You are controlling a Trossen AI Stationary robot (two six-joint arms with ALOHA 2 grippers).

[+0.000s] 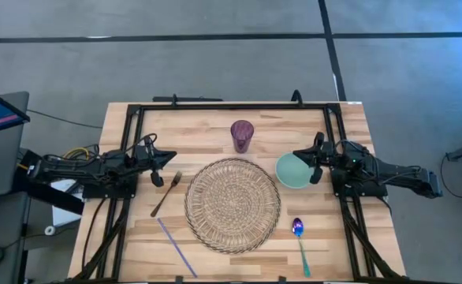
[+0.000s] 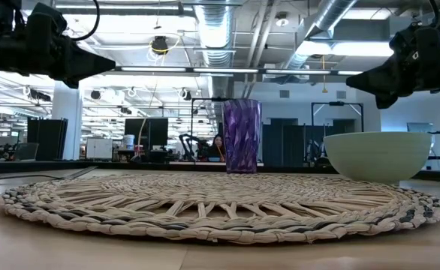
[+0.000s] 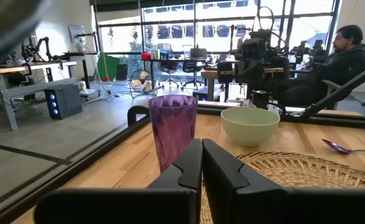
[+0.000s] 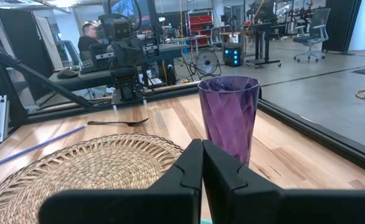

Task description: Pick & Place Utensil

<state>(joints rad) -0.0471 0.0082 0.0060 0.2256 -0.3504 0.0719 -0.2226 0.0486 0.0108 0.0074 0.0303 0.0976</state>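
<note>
Both arms sit closest to your overhead camera: your left gripper [image 1: 168, 158] hangs over the left side of the pale plank wooden table [image 1: 207, 110], fingers pressed together on nothing, and your right gripper [image 1: 300, 153] mirrors it on the right, also closed and empty, beside the pale green ceramic bowl [image 1: 293, 170]. Between them lies the round woven straw placemat [image 1: 232, 205], with the faceted purple plastic tumbler [image 1: 242, 135] standing beyond it. Your utensils rest on bare wood — the dark metal fork [image 1: 166, 193] just left of the mat, the thin purple straw [image 1: 176, 248] nearer the front edge, the iridescent spoon with a teal handle [image 1: 299, 241] to the mat's right. Grey floor surrounds the table.

From table height, the placemat [image 2: 220, 206] fills the foreground, the tumbler [image 2: 242, 136] and bowl [image 2: 378, 156] upright behind it, under an open ceiling of ducts and lights.

Your left wrist camera looks past shut fingers [image 3: 185, 171] to tumbler, bowl and spoon [image 3: 344, 147], and a seated person [image 3: 344, 59] among desks.

Your right wrist camera shows closed fingers [image 4: 189, 167], the fork [image 4: 117, 122], the straw [image 4: 36, 146] — and another person [image 4: 88, 38] at a workstation.
</note>
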